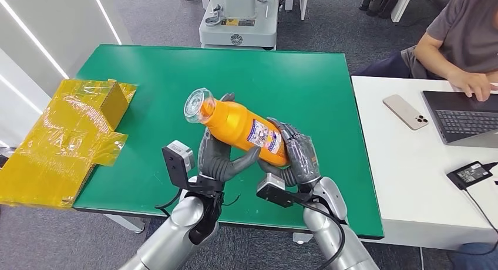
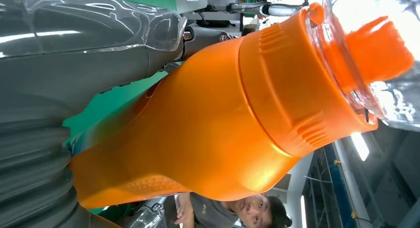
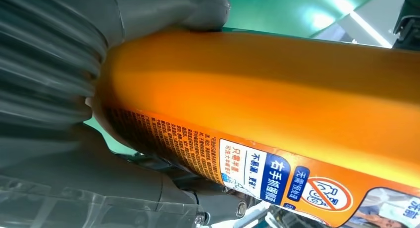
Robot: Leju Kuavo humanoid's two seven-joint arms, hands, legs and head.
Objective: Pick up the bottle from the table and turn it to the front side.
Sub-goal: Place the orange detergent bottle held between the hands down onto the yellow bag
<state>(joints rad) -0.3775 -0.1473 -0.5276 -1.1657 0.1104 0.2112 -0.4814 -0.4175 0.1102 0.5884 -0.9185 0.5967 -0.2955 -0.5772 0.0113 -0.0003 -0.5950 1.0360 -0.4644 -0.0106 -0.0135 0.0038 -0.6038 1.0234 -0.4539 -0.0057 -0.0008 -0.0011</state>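
An orange bottle (image 1: 238, 125) with a clear cap (image 1: 197, 104) is held off the green table (image 1: 282, 76), lying tilted with the cap toward the far left. My left hand (image 1: 218, 155) grips it from below near the neck. My right hand (image 1: 296, 154) wraps its base end. A white and blue printed label (image 1: 263, 135) faces up toward me. Close up in the left wrist view are the orange neck and shoulder (image 2: 208, 124) and the clear cap (image 2: 369, 49). In the right wrist view the label text (image 3: 267, 176) runs along the bottle's orange side (image 3: 257, 84).
Yellow taped cardboard (image 1: 67, 135) lies at the table's left edge. A white desk (image 1: 411, 182) to the right carries a phone (image 1: 405, 111), a laptop (image 1: 464, 117) and a charger (image 1: 470, 173); a person (image 1: 458, 41) sits there. A grey machine base (image 1: 238, 20) stands behind the table.
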